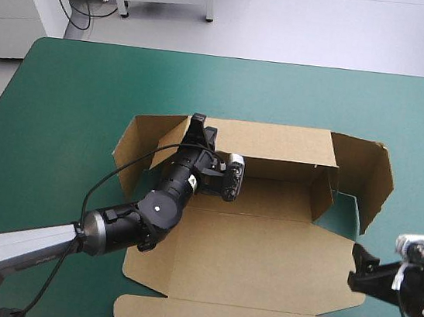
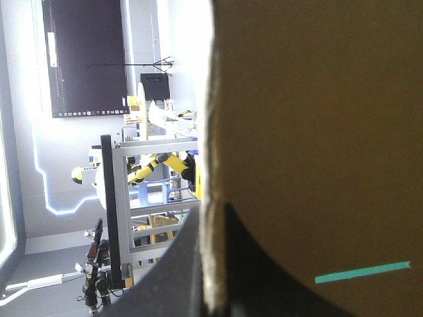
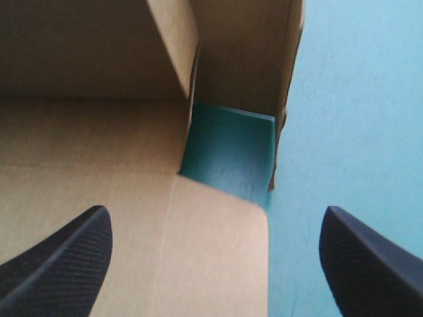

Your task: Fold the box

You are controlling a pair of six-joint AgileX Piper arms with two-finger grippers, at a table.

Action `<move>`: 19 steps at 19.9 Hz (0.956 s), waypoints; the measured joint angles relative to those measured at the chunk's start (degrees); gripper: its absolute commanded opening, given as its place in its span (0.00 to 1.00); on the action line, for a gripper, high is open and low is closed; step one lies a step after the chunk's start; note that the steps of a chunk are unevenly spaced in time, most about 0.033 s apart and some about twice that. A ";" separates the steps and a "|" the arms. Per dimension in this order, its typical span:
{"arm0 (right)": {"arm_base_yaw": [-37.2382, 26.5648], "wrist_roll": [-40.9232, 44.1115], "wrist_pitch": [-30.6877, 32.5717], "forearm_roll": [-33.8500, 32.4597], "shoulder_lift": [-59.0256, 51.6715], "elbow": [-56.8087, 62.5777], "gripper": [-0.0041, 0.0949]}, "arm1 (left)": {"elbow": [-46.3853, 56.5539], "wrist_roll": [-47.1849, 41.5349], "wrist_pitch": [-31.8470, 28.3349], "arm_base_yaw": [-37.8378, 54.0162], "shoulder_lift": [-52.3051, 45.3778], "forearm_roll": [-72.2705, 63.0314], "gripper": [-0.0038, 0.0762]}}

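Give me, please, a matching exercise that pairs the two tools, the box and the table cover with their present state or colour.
Things:
1. left tool
2. right tool
3. box
4. table cover

States:
a. teal-green
b. open, at the box's right edge
c. shut on a raised wall of the box
d. brown, far wall raised, near panel flat

Pairs: 1-c, 2-b, 3-d, 4-a.
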 measured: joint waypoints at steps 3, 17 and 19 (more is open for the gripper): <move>0.00 0.06 -1.03 -1.45 13.25 -14.25 0.81 | 0.00 -0.12 0.00 0.00 0.00 0.00 0.04; 0.11 0.13 2.49 -0.96 62.22 -49.36 0.78 | 0.00 -0.12 0.00 0.00 0.00 0.00 0.04; 0.11 0.13 2.44 -0.83 65.40 -49.76 0.78 | 0.00 -0.12 0.00 0.00 0.00 0.00 0.04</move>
